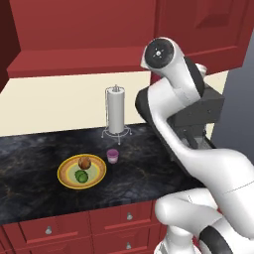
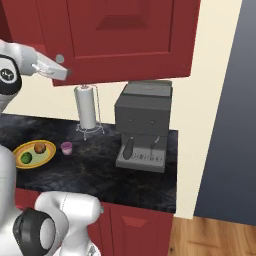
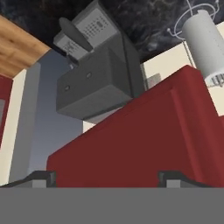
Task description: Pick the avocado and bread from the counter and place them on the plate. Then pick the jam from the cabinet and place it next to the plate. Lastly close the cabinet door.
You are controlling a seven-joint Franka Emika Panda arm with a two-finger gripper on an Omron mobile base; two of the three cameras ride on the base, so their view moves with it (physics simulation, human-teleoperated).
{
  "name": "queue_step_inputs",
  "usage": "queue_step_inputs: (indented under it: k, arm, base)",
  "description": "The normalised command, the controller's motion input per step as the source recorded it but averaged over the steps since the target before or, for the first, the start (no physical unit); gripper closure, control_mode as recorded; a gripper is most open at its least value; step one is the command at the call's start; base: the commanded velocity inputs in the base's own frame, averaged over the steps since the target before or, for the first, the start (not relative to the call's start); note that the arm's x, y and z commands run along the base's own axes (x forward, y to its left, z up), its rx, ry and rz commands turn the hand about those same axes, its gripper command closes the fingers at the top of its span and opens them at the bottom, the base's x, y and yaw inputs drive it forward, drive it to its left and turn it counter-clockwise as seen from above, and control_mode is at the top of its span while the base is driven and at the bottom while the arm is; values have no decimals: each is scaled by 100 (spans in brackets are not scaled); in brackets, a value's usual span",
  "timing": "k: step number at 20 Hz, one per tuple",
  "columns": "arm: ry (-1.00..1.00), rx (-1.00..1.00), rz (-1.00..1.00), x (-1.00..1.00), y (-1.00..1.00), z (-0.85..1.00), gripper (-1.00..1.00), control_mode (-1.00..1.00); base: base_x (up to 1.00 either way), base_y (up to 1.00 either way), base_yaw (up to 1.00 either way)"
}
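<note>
While your gripper (image 3: pixel 105 178) is sitting at the cabinet (image 2: pixel 125 35) door, its jaws are standing apart.
You are seeing the counter (image 1: pixel 139 171) carrying the plate (image 1: pixel 82 171) with bread (image 1: pixel 85 162) and avocado (image 1: pixel 81 175); the jam (image 1: pixel 113 156) is standing just beside it.

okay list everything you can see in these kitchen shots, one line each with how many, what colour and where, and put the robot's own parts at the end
plate: one, yellow-orange rim, pale green centre, on the counter.
bread: one, brown-orange, on the plate.
avocado: one, bright green, on the plate beside the bread.
jam: one, pink-purple jar, on the counter just right of the plate.
paper-towel roll: one, white, on a wire stand behind the jam.
coffee machine: one, grey, on the counter's right end.
counter: one, black marble-look.
cabinet: one, dark red, above the counter.
drawers: several, red with silver knobs, under the counter.
gripper: one, pale grey, raised at the cabinet door's lower left edge, open.
</note>
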Motion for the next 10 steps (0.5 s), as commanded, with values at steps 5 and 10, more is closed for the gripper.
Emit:
queue_step_inputs:
  k: [5, 10]
  arm:
    - [0, -4, 0, 81, 0, 0, -100, -100]
    - [0, -1, 0, 83, 0, 0, -100, -100]
  base:
    - [0, 0, 0]
    - [0, 0, 0]
